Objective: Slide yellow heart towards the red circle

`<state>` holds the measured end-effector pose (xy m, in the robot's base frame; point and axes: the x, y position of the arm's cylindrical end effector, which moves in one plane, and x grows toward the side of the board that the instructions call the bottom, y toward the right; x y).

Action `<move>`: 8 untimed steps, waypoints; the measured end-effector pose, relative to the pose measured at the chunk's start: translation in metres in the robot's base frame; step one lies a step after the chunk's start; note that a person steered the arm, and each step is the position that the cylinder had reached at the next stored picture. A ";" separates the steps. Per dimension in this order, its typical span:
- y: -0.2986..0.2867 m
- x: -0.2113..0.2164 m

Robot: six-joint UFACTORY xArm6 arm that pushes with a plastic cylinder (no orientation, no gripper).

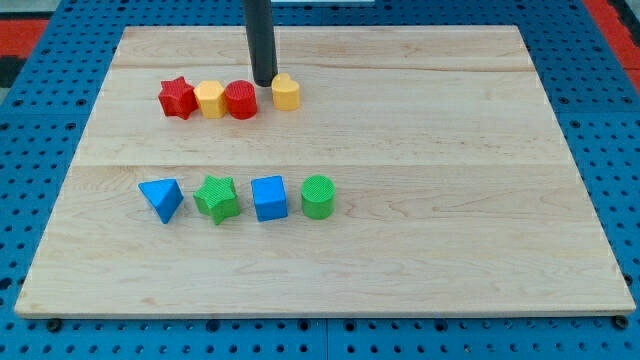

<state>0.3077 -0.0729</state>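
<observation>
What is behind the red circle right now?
Behind the red circle stands my tip, between it and the yellow heart. The board directly behind the rod is bare.

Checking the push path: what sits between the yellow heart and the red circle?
In the camera view, only my tip stands between the yellow heart and the red circle.
</observation>
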 end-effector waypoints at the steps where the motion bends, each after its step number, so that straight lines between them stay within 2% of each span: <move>1: 0.000 0.002; 5: 0.053 -0.007; 8: 0.060 0.018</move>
<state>0.3257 -0.0127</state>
